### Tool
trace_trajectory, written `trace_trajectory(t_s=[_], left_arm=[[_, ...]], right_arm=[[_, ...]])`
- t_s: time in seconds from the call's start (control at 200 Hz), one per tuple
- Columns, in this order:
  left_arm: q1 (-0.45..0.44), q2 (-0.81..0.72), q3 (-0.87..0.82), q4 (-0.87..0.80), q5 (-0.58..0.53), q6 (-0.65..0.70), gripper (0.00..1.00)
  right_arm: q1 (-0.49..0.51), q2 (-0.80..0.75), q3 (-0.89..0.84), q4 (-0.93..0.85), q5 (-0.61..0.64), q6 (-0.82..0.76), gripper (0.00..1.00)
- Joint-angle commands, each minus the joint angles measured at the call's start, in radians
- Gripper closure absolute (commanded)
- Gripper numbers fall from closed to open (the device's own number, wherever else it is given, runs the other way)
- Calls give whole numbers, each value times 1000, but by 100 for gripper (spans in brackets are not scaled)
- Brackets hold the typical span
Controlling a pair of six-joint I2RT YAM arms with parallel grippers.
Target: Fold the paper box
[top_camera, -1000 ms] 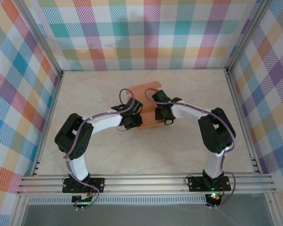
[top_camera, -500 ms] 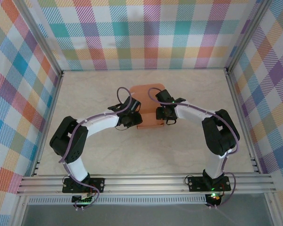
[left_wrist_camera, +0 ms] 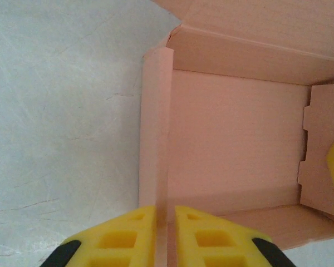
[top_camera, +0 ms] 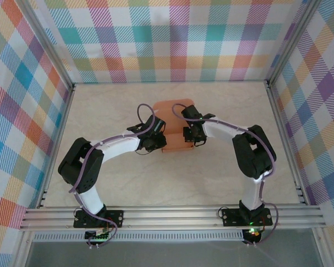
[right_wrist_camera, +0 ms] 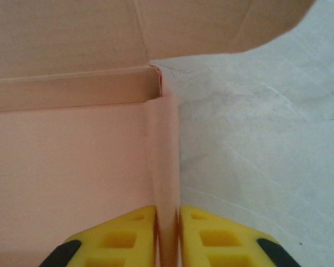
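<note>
Both wrist views cut off the paper box point(left_wrist_camera: 234, 139) at their top edges, so its far end is unseen.

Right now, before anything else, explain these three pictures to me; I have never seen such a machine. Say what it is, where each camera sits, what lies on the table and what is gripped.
The machine is two white-and-black robot arms, the left arm and the right arm, bolted at the near edge of a pale marbled table. The wide picture comes from a fixed camera above and behind them. The two close pictures come from a camera on each wrist, looking along its yellow fingers. On the table stands a salmon-orange paper box of thin card, half folded, with its lid flap open at the far side. The left gripper is pinched on the box's left side wall and the right gripper on its right side wall, each with one finger inside and one outside.
</note>
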Motion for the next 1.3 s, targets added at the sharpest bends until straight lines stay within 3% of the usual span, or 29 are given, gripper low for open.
trace_trajectory(t_s=[0.0, 0.205, 0.32, 0.41, 0.485, 0.55, 0.935, 1.12, 1.295], left_arm=[[6, -6, -12, 13, 8, -4, 86], [7, -2, -12, 13, 11, -3, 87], [6, 3, -13, 46, 14, -3, 87], [6, 3, -14, 45, 14, -3, 87], [7, 3, -14, 44, 13, -3, 87], [6, 3, -12, 45, 12, -2, 87], [6, 0, -14, 40, 11, 1, 88], [6, 0, -12, 40, 11, 0, 88], [6, -3, -12, 39, 14, 10, 88]], right_arm=[[0, 35, 26, -50, -4, -7, 89], [4, 60, 26, -66, 38, -17, 93], [7, 82, 35, -84, 52, -25, 85], [9, 91, 37, -87, 61, -25, 84], [10, 95, 44, -97, 69, -27, 90], [12, 99, 51, -110, 86, -27, 100], [58, 179, 131, -271, 354, 45, 100], [55, 156, 105, -219, 304, 43, 100], [44, 61, 84, -112, 176, 27, 71]])
